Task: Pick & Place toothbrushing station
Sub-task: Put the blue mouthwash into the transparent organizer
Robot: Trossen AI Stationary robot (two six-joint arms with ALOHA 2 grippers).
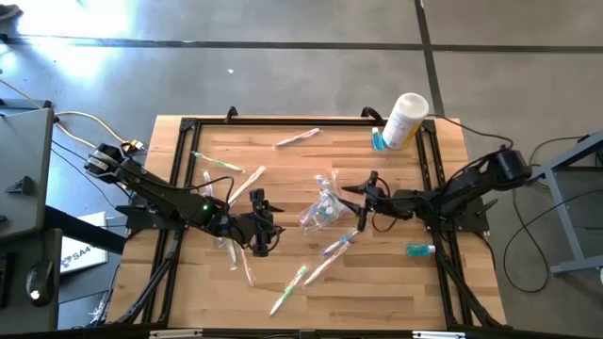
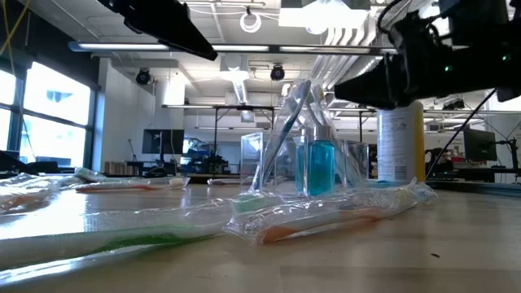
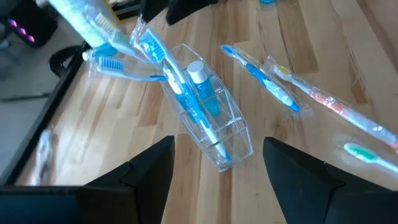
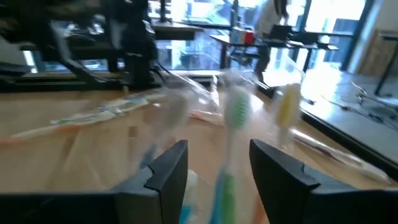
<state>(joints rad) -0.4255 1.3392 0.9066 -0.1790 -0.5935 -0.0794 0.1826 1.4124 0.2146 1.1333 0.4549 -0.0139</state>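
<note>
A clear plastic holder [image 1: 320, 211] stands at the table's middle. In it are blue toothbrushes [image 3: 177, 84] and a small teal tube [image 3: 202, 87]; the low view shows the holder [image 2: 305, 155] upright. My left gripper [image 1: 259, 229] is open just left of the holder, its fingers apart with the holder [image 3: 214, 134] ahead of them. My right gripper [image 1: 364, 205] is open just right of the holder and points level at it. In its blurred wrist view, a green toothbrush head [image 4: 235, 112] and a yellow one [image 4: 287, 109] rise in front of the right gripper [image 4: 217, 171]. I see no touch.
Wrapped toothbrushes lie scattered on the wood: far middle [image 1: 298, 138], left [image 1: 215, 162], near middle [image 1: 288, 288] and beside the holder [image 1: 337, 247]. A white bottle [image 1: 406, 119] stands at the far right, a teal tube [image 1: 420, 250] lies near the right edge. A black frame [image 1: 188, 127] rims the table.
</note>
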